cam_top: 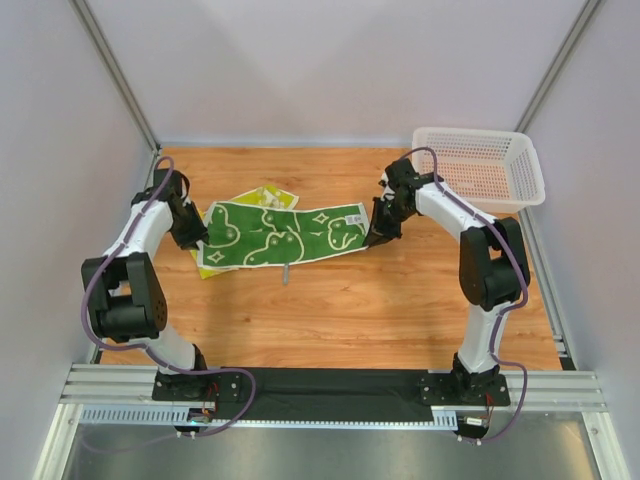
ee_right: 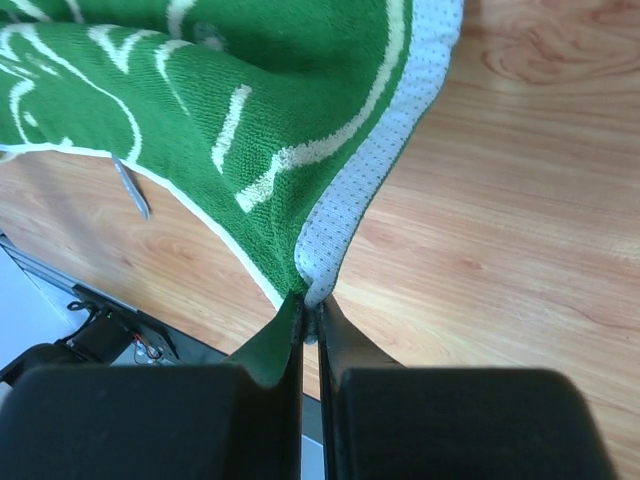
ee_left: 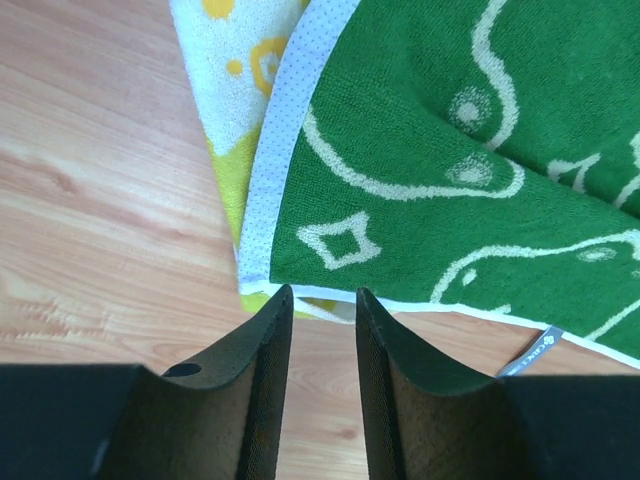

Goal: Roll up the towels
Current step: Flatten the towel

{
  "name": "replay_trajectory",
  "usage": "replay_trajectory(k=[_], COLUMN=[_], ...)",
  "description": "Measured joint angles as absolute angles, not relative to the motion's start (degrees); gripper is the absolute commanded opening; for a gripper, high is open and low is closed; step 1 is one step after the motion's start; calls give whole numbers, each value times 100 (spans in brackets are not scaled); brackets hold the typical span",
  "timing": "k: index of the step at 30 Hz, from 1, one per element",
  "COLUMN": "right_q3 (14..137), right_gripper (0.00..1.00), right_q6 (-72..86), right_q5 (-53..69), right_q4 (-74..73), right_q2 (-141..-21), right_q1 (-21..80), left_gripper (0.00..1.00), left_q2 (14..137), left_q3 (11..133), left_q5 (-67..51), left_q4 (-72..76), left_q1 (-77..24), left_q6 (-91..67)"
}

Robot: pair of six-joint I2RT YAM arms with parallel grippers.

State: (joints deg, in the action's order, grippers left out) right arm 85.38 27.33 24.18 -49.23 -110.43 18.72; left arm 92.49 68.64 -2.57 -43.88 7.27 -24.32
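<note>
Towel (cam_top: 280,234) lies lengthwise from our left to right; right gripper (ee_right: 310,318) pinches its right corner, left gripper (ee_left: 324,305) spread just short of its left edge

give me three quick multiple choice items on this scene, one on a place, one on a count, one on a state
1. The white basket stands: A at the table's far right corner; B at its near left corner; C at its middle.
2. Towels in view: A one; B two; C four.
3. The right end effector is: A open above bare wood; B shut on the green towel's corner; C shut on the basket.
Key: 1 A, the top view shows it at the far right. 2 B, the green towel lies over a cream-and-yellow towel. 3 B, the right wrist view shows the corner pinched between closed fingers.
</note>
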Motion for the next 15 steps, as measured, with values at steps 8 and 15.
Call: replay_trajectory(k=[8,15], right_q3=[8462,8344], right_gripper=[0,0], right_q6=[2672,2615], right_q5=[2460,2502], right_q4=[-4945,-4945], right_q2=[-11043,-11043], right_q1=[1872,1872], left_gripper=[43,43], left_q2=[9268,9271], left_q3=[6372,6060], left_q5=[-200,163], left_q4=[-4150,-4117], left_q1=[727,727], left_q6=[-2418,-2416])
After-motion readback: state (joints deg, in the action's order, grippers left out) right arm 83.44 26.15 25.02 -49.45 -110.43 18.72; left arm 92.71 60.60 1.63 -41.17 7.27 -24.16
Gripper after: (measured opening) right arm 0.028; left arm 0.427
